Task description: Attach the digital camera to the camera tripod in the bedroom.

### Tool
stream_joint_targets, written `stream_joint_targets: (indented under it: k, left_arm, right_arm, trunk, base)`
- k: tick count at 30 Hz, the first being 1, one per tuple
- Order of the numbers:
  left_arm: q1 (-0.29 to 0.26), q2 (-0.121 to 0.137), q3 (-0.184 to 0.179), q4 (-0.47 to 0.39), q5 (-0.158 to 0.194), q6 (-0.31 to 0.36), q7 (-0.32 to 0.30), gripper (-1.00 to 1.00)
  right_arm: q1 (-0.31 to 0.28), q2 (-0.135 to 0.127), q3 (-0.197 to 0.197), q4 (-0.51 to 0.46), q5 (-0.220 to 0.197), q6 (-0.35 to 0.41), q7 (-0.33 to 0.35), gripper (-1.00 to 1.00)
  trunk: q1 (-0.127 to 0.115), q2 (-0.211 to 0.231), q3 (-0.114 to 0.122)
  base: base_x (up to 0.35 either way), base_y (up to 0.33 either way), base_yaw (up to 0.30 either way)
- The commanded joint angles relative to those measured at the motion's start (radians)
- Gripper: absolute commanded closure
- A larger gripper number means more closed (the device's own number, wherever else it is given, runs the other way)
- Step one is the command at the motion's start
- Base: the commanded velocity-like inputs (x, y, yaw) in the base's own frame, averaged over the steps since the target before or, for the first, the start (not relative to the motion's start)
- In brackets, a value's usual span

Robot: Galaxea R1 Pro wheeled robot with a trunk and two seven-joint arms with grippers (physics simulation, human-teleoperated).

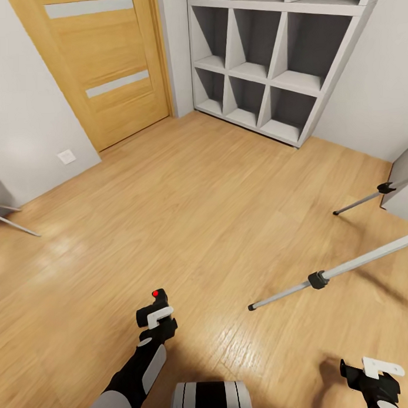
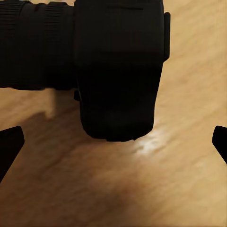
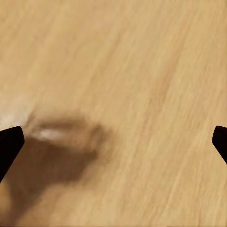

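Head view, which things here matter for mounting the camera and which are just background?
Job:
digital camera, at the left gripper
camera tripod, two silver legs at right

Background:
oak door
white cube shelf
wall socket

Left arm: we reach it forward and low, forearm black and white.
Left gripper [image 1: 156,308]: our fingers stand wide apart, the digital camera [image 1: 158,299] up just beyond their tips.
Right gripper [image 1: 375,381]: low at our right side, fingers [image 3: 10,144] spread wide apart, nothing between them.

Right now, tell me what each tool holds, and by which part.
Left tool: camera; hold point hidden. Right tool: nothing.
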Motion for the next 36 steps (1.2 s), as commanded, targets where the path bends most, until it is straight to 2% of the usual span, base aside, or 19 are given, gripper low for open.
stream_joint_targets:
  k: [1, 9, 32, 36]
  left_arm:
    - [0.000, 0.001, -0.006, -0.001, 0.007, 0.005, 0.008, -1.00]
    - [0.000, 0.002, -0.005, 0.004, 0.010, 0.005, 0.008, -1.00]
    - [0.000, 0.001, -0.003, 0.027, 0.011, 0.006, 0.018, -1.00]
    - [0.000, 0.001, -0.002, 0.026, 0.011, 0.006, 0.019, -1.00]
  right_arm:
    - [0.000, 0.000, 0.000, 0.001, 0.000, -0.003, -0.002, -1.00]
    - [0.000, 0.000, 0.000, 0.001, 0.000, -0.003, -0.002, -1.00]
    - [0.000, 0.000, 0.000, 0.001, 0.000, -0.003, -0.002, -1.00]
    - [0.000, 0.000, 0.000, 0.001, 0.000, -0.003, -0.002, -1.00]
  trunk:
    - [0.000, 0.000, -0.001]
    - [0.000, 0.000, -0.001]
    - [0.000, 0.000, -0.001]
    - [0.002, -0.001, -0.016]
  base:
    - [0.130, 0.000, 0.000]
    - [0.135, 0.000, 0.000]
    - [0.003, 0.000, 0.000]
    - [0.000, 0.000, 0.000]
